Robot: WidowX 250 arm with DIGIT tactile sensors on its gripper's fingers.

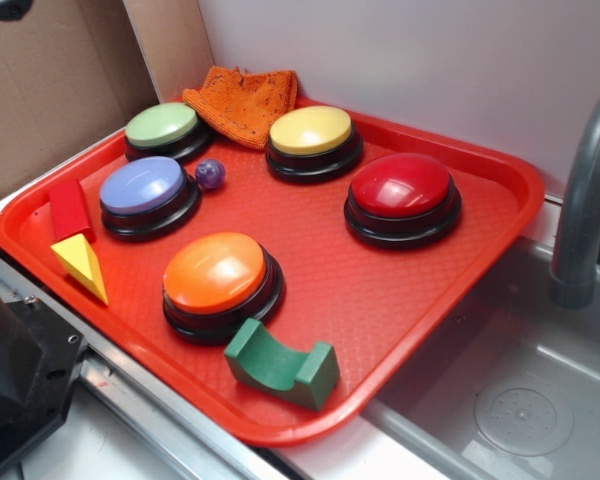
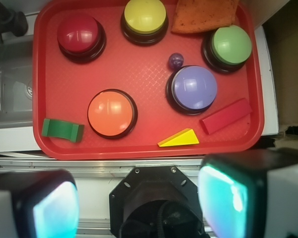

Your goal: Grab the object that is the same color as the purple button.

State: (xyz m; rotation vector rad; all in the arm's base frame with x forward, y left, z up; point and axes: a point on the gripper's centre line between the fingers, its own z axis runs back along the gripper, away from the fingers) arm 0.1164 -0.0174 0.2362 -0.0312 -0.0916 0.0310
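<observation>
- Nothing of the task looks done yet: the purple ball [image 1: 210, 173] lies loose on the red tray [image 1: 400, 290], with nothing touching it from above.
- The ball sits just beside the purple button [image 1: 145, 190], at its far rim, on the side toward the yellow button. In the wrist view it shows as a small glossy sphere just above the lavender dome, close to the button's black base; whether it touches the base cannot be told.
- The gripper [image 2: 139, 206] hangs high and back from the tray, over the metal strip at the tray's near edge. Its two pads [image 2: 231, 193] stand wide apart at the bottom corners of the wrist view, with nothing between them.
- In the exterior view the gripper itself is mostly out of sight; only a dark bit of it shows at the top left corner, and a dark part of the rig at the lower left.
- What is left, by my judgement, is the whole job: travel forward over the tray, line up above the ball, come down, close and lift.
- The orange button [image 1: 218, 275], yellow button [image 1: 312, 135], red button [image 1: 400, 190], yellow wedge [image 1: 82, 265], red block [image 1: 70, 208], green arch block [image 1: 280, 362] and orange cloth [image 1: 242, 100] all rest on the tray and are not the target.
- The tight spot is likely the ball's closeness to the purple button, leaving little room for the pads.
</observation>
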